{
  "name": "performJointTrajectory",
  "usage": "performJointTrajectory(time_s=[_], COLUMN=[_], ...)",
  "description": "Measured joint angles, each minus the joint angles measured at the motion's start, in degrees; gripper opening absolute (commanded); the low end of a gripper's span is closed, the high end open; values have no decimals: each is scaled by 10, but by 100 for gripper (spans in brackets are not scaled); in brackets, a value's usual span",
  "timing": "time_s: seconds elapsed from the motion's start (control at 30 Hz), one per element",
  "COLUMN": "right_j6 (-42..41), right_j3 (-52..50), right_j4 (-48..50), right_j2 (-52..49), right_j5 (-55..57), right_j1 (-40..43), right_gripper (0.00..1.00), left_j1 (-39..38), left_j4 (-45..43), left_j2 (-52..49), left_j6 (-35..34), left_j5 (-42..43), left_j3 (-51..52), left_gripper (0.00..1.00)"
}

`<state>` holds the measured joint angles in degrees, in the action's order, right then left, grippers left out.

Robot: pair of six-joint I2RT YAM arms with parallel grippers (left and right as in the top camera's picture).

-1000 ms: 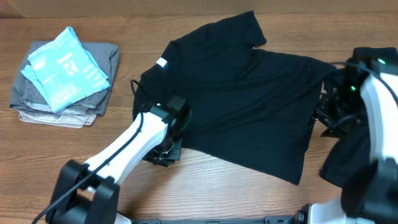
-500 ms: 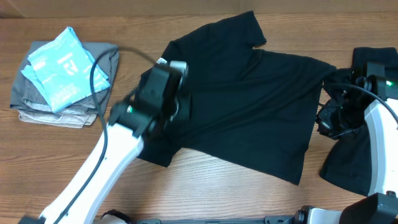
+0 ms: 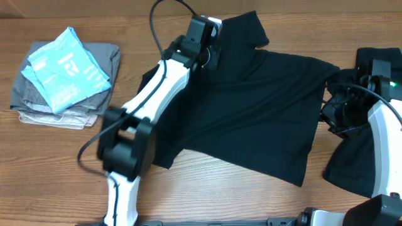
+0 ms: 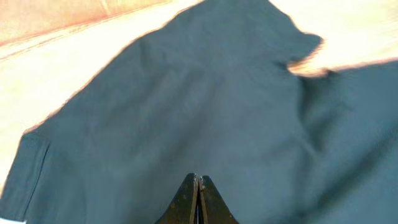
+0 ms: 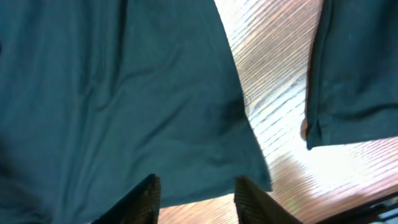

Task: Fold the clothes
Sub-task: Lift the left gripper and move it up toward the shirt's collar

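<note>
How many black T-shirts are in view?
2. The spread T-shirt lies in the middle; the second T-shirt at the right edge, partly under the right arm. Others may be hidden.

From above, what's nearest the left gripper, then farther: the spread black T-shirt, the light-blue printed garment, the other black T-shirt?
1. Spread black T-shirt, beneath the left gripper.
2. Light-blue printed garment, far left.
3. Other black T-shirt, far right.

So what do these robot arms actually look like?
The left arm and right arm are white tubes with black joints and looping black cables; the right carries a small green light. The left gripper and right gripper have dark, wedge-shaped fingers.
</note>
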<state>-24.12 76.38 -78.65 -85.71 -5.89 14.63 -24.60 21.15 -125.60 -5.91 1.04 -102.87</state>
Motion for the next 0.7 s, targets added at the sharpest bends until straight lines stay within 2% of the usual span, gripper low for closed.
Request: performJointTrajectory(time_s=[0.23,0.5,0.7], right_j6=[2,2,2], right_j3=[0,0,0], right_j4=[-34,-47,-44], right_j2=[0,0,0], right_j5=[2,3,4], right_j1=[0,0,0], right_gripper=[61,62,62], left_j1=[51,104,112], left_j4=[-103,-118,-120], left_j2=[-110,-191,-208], left_j6=[0,-12,-12], left_j5=[21,67,80], left_j3=[-53,-99,-103], left_gripper=[7,7,8])
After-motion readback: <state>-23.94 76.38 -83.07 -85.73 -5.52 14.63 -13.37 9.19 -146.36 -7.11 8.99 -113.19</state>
